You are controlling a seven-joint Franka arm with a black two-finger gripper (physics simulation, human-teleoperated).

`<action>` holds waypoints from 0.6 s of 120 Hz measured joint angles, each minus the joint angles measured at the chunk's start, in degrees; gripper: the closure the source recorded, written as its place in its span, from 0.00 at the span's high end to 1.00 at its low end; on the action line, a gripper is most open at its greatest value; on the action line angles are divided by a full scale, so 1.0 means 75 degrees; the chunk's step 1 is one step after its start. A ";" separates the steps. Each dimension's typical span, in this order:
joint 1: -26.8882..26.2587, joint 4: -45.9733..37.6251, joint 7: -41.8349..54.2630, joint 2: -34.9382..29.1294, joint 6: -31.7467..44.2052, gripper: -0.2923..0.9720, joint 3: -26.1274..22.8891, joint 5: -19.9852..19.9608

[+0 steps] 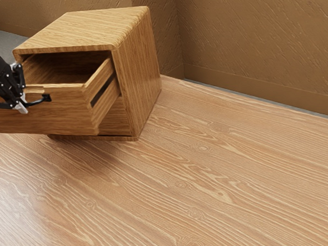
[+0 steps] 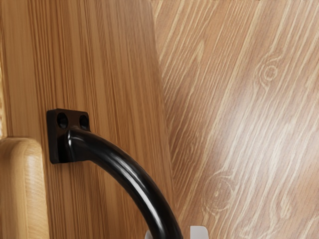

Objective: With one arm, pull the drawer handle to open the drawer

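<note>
Drawer [image 1: 53, 113], pulled well out of wooden cabinet [image 1: 134, 60].
Gripper [image 1: 25, 103] at drawer front, fingers [image 1: 21, 108] clamped narrow around curved black handle [image 2: 124, 174].

I see the light wooden drawer [image 1: 53, 108] standing far open toward my gripper [image 1: 20, 101], its curved black bar handle [image 2: 124, 172] right at it.
</note>
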 joint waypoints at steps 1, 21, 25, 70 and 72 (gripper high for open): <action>0.0000 -0.0011 -0.0002 -0.0011 -0.0005 0.14 0.0000 0.0000; -0.0003 -0.0315 -0.0028 -0.0297 -0.0043 0.14 -0.0001 -0.0002; -0.0003 -0.0352 -0.0031 -0.0336 -0.0039 0.14 -0.0001 -0.0004; -0.0018 -0.0563 -0.0067 -0.0654 -0.0247 0.14 0.0029 0.0022; -0.0021 -0.0564 -0.0068 -0.0656 -0.0246 0.14 0.0032 0.0023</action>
